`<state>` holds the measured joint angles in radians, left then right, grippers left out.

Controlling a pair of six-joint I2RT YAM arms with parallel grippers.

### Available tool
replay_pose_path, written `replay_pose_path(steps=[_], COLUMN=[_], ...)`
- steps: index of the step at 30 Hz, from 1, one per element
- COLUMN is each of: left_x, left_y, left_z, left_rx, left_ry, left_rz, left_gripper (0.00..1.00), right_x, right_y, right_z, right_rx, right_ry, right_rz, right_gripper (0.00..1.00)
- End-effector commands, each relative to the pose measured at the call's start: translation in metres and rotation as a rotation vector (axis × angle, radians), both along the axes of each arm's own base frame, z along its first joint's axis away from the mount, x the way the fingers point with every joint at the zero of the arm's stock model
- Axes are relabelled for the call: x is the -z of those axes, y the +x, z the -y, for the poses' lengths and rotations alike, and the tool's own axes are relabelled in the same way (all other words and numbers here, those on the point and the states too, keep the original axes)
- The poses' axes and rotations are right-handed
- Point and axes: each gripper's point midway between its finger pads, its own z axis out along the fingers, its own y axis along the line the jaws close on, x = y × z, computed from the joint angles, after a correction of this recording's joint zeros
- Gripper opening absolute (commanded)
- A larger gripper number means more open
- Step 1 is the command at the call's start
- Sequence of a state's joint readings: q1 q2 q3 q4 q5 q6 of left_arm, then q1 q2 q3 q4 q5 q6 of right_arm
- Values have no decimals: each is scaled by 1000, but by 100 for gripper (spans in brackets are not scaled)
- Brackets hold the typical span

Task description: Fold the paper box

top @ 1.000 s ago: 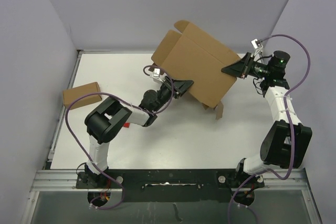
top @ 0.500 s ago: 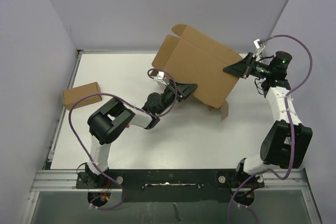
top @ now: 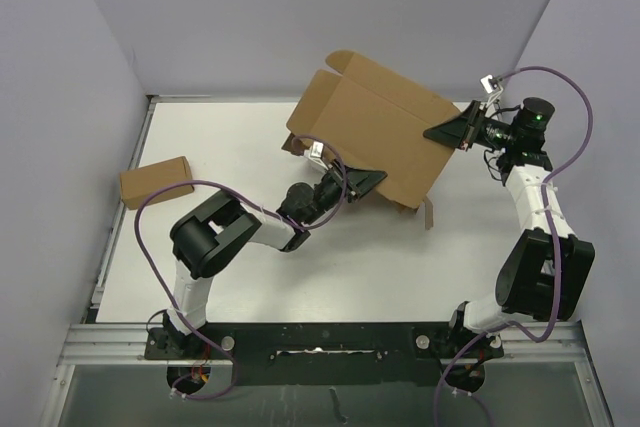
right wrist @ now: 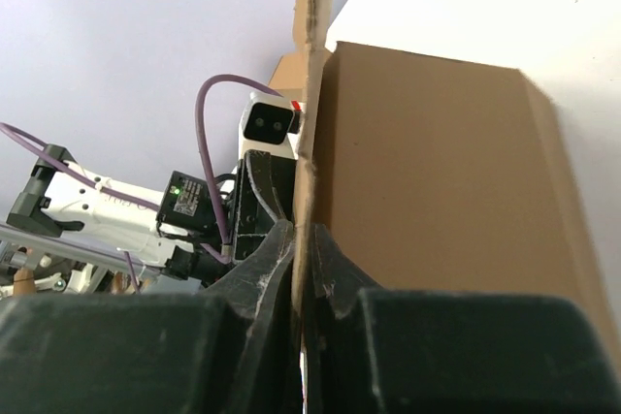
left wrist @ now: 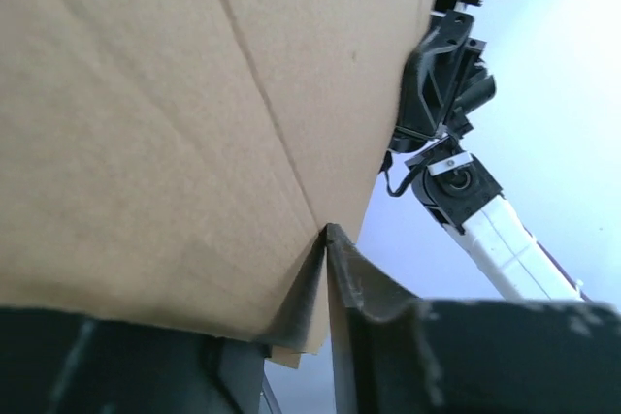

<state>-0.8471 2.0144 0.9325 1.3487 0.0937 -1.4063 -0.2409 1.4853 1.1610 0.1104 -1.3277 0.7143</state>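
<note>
Touching the box (top: 375,127) at its lower edge with the left gripper (top: 372,179), jaws still closing; pinching its right edge in the right gripper (top: 440,134); holding it tilted, spanning between both

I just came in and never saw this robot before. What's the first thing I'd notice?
A big brown box is held up, tilted, over the far side of the white table. The left jaws are against its near edge and the right jaws pinch its right edge. A small box lies alone at the table's left edge.
</note>
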Motion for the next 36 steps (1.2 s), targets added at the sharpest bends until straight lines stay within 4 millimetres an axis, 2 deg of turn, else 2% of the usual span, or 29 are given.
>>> replay_pose_path(steps=[1, 4, 7, 9, 12, 17, 26, 34, 36], left_x=[-17, -14, -14, -16, -16, -10, -6, -5, -14], left_y=[-7, -7, -7, -8, -6, 13, 35, 49, 53], left_z=[2, 2, 1, -2, -11, -41, -85, -93, -91], left_rx=[22, 14, 9, 7, -11, -72, -149, -154, -154], left_ry=[-53, -41, -36, -41, -36, -8, 8, 10, -5], left_rz=[69, 74, 82, 88, 89, 76, 60, 64, 83], left_gripper=[16, 8, 8, 13, 25, 38, 41, 46, 48], right_x=[-5, -4, -5, -5, -6, -7, -7, -8, -7], right_y=[-3, -3, -4, -4, -4, -5, -5, -5, -5], right_z=[-3, -3, -3, -3, -2, -2, -2, -2, -2], right_rx=[-27, -25, -27, -27, -25, -25, -26, -29, -29], right_ry=[-3, -3, -3, -3, -4, -4, -6, -6, -7], right_rz=[31, 31, 30, 32, 35, 38, 40, 40, 40], right_gripper=[0, 0, 0, 0, 0, 0, 0, 0, 0])
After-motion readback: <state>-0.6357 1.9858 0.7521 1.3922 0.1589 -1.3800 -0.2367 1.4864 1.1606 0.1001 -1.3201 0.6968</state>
